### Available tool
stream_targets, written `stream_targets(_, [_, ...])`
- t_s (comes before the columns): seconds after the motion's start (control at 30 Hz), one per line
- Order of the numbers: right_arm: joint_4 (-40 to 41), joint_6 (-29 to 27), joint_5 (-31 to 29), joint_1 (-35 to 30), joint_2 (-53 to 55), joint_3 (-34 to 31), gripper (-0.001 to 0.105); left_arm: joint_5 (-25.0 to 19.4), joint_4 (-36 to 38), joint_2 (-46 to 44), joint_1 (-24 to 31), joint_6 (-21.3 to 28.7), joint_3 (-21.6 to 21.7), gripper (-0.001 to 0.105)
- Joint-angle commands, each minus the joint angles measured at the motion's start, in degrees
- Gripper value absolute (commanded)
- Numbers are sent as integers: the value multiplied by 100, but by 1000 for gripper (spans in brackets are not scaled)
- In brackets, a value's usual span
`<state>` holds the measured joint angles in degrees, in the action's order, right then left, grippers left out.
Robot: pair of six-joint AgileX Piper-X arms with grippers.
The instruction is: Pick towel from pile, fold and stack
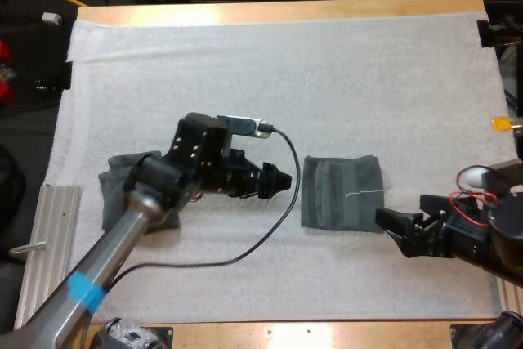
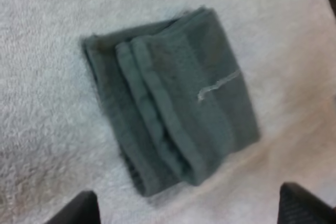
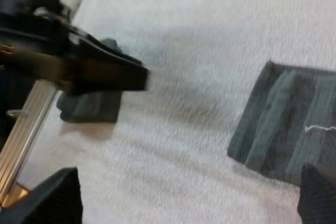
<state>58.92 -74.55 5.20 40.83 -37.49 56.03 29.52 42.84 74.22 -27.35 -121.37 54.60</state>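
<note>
At centre-left of the high view, the crumpled towel [image 1: 114, 181] lies on the white mat [image 1: 327, 63], partly under my left arm [image 1: 122, 234]. My left end effector [image 1: 284, 179] hovers just left of the folded towel [image 1: 341, 192], fingers apart, empty. The left wrist view picks out that towel's layered edges and a pale loose thread [image 2: 218, 85]. At lower right, my right end effector [image 1: 392, 230] sits at the towel's lower-right corner, fingers spread, empty.
</note>
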Motion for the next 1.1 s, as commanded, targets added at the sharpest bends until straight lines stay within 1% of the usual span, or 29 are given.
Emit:
stream_targets(0.0, [25, -75, -29, 14, 38, 48, 80, 121, -135, 101, 2, -6, 3, 66])
stream_targets(0.23, [52, -75, -91, 14, 43, 48, 80, 725, -587, 1145, -30, -98, 3, 66])
stream_targets(0.3, [141, -64, -318, 14, 43, 48, 80, 912, -714, 1445, -30, -137, 3, 66])
stream_targets(0.4, [403, -64, -518, 14, 43, 48, 80, 1067, -842, 1786, -30, -181, 3, 66])
stream_targets(0.6, [686, -64, -520, 14, 43, 48, 80, 1119, -1051, 2166, -30, -181, 3, 66])
stream_targets(0.77, [689, -64, -520, 14, 43, 48, 80, 1119, -1249, 2376, -30, -181, 3, 66])
stream_targets(0.83, [689, -64, -520, 14, 43, 48, 80, 1119, -1314, 2463, -30, -181, 3, 69])
stream_targets(0.87, [689, -64, -520, 14, 43, 48, 80, 1132, -1352, 2508, -30, -214, 3, 71])
stream_targets(1.07, [689, -64, -553, 14, 43, 48, 80, 1203, -1480, 2625, -48, -458, 3, 71])
